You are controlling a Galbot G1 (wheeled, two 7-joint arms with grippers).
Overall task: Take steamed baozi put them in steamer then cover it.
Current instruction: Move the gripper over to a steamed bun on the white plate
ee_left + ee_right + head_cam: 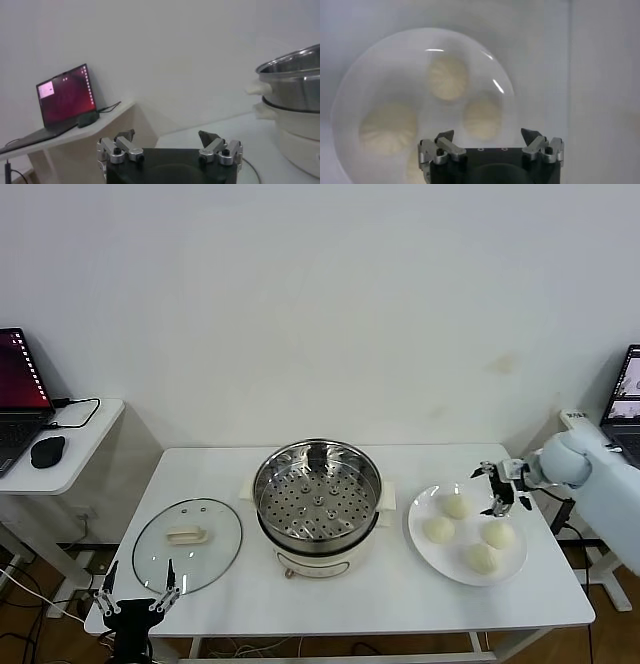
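Note:
Four off-white baozi (pixel 457 506) lie on a white plate (pixel 430 556) at the table's right. The steel steamer (pixel 317 494) stands empty on its cream pot base in the middle. The glass cover (pixel 187 544) lies flat on the table to its left. My right gripper (pixel 503 489) is open and empty, hovering above the plate's far right edge. In the right wrist view it (pixel 487 134) is above the baozi (pixel 448 77) on the plate (pixel 380 75). My left gripper (pixel 137 592) is open and empty, raised at the table's front left corner, near the cover.
A side desk at the far left holds a laptop (pixel 18 399) and a mouse (pixel 47 451); they also show in the left wrist view, laptop (pixel 65 95). Another laptop (pixel 628 399) stands at the far right. The steamer (pixel 292 80) is to the side of my left gripper (pixel 166 135).

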